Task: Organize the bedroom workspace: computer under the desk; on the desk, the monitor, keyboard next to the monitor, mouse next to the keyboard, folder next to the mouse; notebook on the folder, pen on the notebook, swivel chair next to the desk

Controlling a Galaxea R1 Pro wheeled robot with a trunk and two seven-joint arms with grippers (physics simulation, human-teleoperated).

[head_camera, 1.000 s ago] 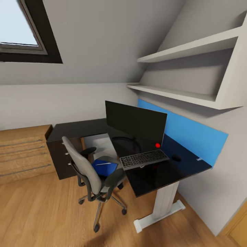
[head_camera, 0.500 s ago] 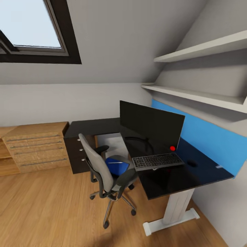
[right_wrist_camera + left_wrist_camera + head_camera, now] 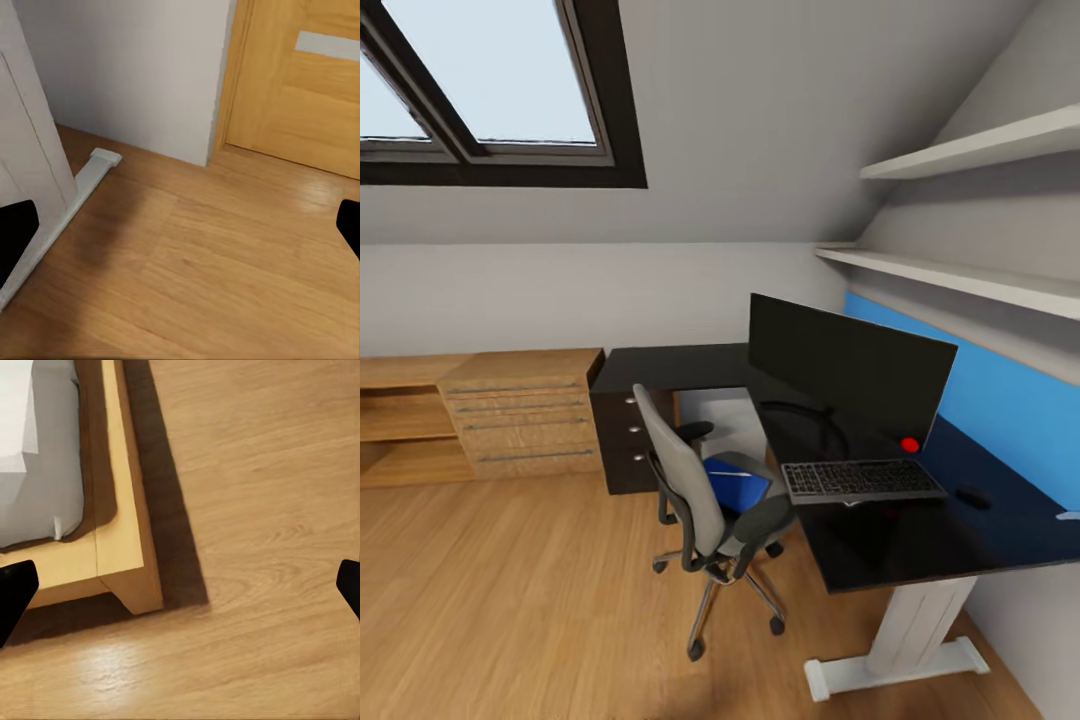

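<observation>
The black L-shaped desk [image 3: 920,545] stands against the right wall. On it are the wide black monitor [image 3: 848,365], the grey keyboard [image 3: 860,480] in front of it, and the small black mouse [image 3: 972,496] to the keyboard's right. A light-grey box, apparently the computer [image 3: 720,418], sits under the desk. The grey swivel chair [image 3: 695,500] faces the desk with the blue folder [image 3: 740,484] on its seat. A thin white line lies on the folder; I cannot tell whether it is the pen. The notebook cannot be made out. My left gripper [image 3: 180,592] and right gripper [image 3: 180,232] are open over bare floor.
A light-wood drawer chest [image 3: 520,415] and low shelving [image 3: 400,430] line the back wall left of the desk. Wall shelves [image 3: 970,160] and a blue wall panel [image 3: 1010,400] hang above it. A wooden bed frame corner [image 3: 127,570], the desk's white foot [image 3: 60,217] and a wooden door [image 3: 300,82] are near the grippers.
The whole picture has shifted right as the camera turned left: more of the skylight and the wood chest now show. The desk things, chair and folder have not moved.
</observation>
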